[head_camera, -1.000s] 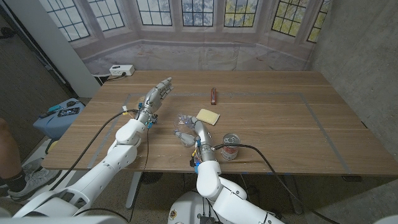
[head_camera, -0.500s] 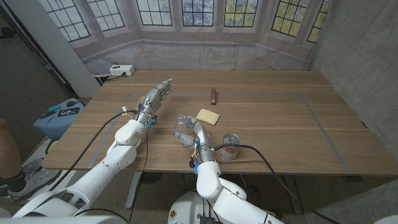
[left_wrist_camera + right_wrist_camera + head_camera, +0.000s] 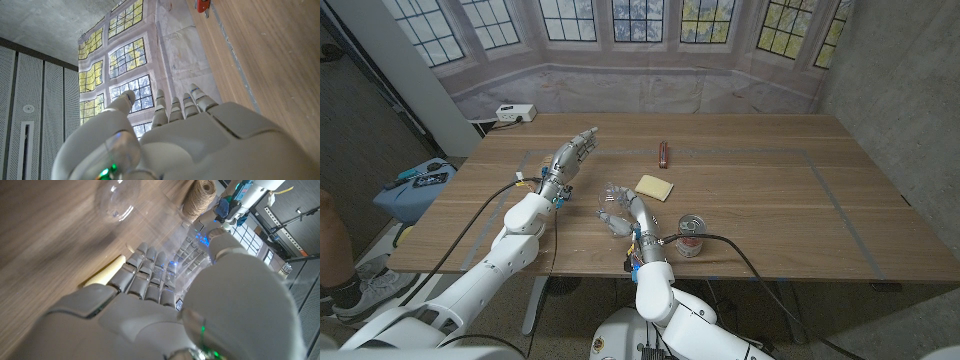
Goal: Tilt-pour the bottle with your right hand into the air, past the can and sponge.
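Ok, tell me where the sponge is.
In the head view the yellow sponge lies mid-table, just beyond the right hand and the clear bottle, with the can nearer.

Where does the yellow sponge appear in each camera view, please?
Head view: the sponge lies mid-table, just beyond the right hand.
Right wrist view: its yellow edge peeks out beside that hand's fingers.
Left wrist view: not in it.
Shared landmark: the clear bottle, close to the sponge in the head and right wrist views.
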Motion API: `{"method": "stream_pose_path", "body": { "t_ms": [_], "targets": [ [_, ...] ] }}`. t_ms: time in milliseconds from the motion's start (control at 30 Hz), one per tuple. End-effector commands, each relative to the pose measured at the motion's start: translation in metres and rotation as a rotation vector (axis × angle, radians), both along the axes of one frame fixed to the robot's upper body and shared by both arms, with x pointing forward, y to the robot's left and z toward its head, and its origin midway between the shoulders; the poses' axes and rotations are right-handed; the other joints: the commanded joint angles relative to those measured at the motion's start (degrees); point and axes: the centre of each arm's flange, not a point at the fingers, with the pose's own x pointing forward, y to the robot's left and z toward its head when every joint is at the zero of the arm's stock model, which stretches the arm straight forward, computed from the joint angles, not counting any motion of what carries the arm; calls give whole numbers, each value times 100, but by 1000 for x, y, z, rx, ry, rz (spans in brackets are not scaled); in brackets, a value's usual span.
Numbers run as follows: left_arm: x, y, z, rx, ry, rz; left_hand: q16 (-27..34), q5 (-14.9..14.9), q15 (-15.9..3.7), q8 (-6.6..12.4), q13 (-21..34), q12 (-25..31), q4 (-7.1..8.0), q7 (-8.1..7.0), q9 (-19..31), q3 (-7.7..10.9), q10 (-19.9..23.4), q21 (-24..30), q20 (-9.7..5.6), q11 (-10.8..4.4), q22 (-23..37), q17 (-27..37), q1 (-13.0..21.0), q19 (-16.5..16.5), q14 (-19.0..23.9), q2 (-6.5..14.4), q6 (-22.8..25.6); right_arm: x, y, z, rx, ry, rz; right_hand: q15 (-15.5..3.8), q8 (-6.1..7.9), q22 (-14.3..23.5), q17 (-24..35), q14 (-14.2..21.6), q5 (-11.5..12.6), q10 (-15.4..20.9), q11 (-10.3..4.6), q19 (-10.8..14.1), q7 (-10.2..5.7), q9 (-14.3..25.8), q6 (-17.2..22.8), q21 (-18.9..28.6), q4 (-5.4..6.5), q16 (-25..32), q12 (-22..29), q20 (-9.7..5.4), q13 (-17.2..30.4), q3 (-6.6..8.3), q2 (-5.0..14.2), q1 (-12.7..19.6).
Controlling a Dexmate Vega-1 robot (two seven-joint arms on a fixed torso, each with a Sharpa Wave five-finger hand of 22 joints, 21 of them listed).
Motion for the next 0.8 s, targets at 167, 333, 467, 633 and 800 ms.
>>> {"method": "stream_pose_path", "body": {
  "t_ms": [167,333,467,633,800],
  "targets": [
    [1,2,1,0,-6,-1,29,49,27,-20,16,46,-1,-1,38,-3,-6,11,2,30,12,-3,74,-13,-35,9,7,2,0,-2,4,8,22,-143,-155,15,-124,-346,-18,-286,151,-145,80,-2,-272,-23,11,-8,-186,69,-90,-89,-43,-149],
    [2,2,1,0,-5,-4,30,51,27,-26,16,47,-2,8,42,-1,-5,11,9,24,12,-4,78,-13,-29,8,6,3,0,-2,1,7,35,-69,-247,16,-220,-594,-31,-526,185,-273,111,-1,-455,-34,7,-11,-329,104,-165,-158,-50,-257],
    [4,1,1,2,-4,-8,29,52,26,-32,16,48,-3,12,44,0,-5,12,7,25,12,-4,81,-12,-29,8,1,4,0,-2,-2,3,45,-1,-294,15,-296,-767,-36,-661,236,-385,153,1,-547,-43,2,-2,-424,133,-224,-215,-55,-335],
    [5,1,2,2,-6,-11,30,54,24,-38,16,51,-5,11,48,1,-1,12,8,26,12,-5,84,-11,-25,6,1,5,-1,-2,-8,0,62,130,-371,14,-376,-975,-42,-853,301,-550,221,5,-715,-58,-3,3,-551,194,-289,-272,-48,-413],
    [7,0,4,3,-5,-11,30,55,31,-43,17,52,-5,13,50,2,1,12,10,28,12,-5,87,-12,-23,7,0,6,-1,-1,-21,-1,84,266,-449,12,-464,-1245,-54,-1064,381,-746,291,7,-872,-67,0,0,-693,258,-361,-334,-36,-504]
  ]
}}
